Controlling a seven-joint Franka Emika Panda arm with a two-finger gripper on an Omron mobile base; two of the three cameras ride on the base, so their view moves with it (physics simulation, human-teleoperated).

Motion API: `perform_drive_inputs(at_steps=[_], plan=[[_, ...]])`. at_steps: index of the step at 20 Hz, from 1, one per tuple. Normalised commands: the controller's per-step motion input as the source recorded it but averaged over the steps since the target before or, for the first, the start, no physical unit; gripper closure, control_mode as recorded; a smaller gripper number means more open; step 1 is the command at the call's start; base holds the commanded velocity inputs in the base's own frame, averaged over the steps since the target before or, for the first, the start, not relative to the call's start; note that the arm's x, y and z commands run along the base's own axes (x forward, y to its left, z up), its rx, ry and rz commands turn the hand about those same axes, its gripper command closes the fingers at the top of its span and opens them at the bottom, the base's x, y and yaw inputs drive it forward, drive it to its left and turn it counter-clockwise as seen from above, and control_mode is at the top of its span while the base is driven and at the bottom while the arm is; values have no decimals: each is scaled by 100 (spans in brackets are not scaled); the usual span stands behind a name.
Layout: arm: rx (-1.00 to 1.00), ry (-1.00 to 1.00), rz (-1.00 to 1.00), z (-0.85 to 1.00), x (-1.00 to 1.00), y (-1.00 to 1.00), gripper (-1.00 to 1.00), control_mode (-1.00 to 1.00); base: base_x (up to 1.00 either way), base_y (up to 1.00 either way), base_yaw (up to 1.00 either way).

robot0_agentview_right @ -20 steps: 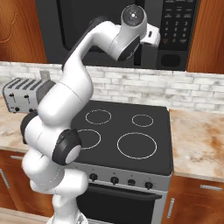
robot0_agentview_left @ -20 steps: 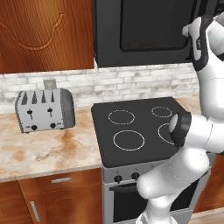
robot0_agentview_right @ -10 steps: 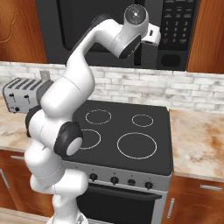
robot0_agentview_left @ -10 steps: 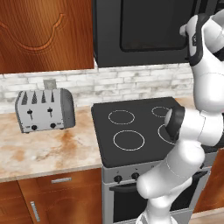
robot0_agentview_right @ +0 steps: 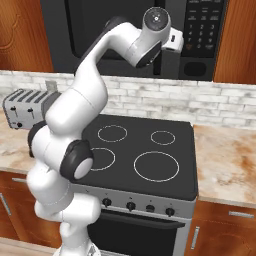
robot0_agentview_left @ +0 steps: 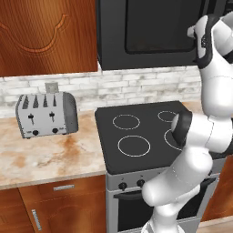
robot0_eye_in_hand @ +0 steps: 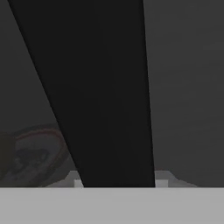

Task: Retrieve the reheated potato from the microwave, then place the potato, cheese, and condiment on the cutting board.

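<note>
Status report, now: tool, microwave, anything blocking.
Tool raised at the microwave front, by the keypad; tool state unreadable. Door edge close ahead in hand view. Potato unconfirmed. Stove below, toaster off left.

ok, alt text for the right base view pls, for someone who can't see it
White robot arm reaches up from the lower left to the black microwave, its hand at the door's right edge beside the keypad. Below is a black four-ring stovetop between marble counters, with a silver toaster at far left.
</note>
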Motion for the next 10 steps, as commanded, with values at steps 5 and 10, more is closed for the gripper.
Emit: perform_drive_inputs(at_steps=[5,10], plan=[[10,-6,0,-28,3,37,100,-100,0,0,0],[9,-4,4,-24,-39,37,100,-100,0,0,0]])
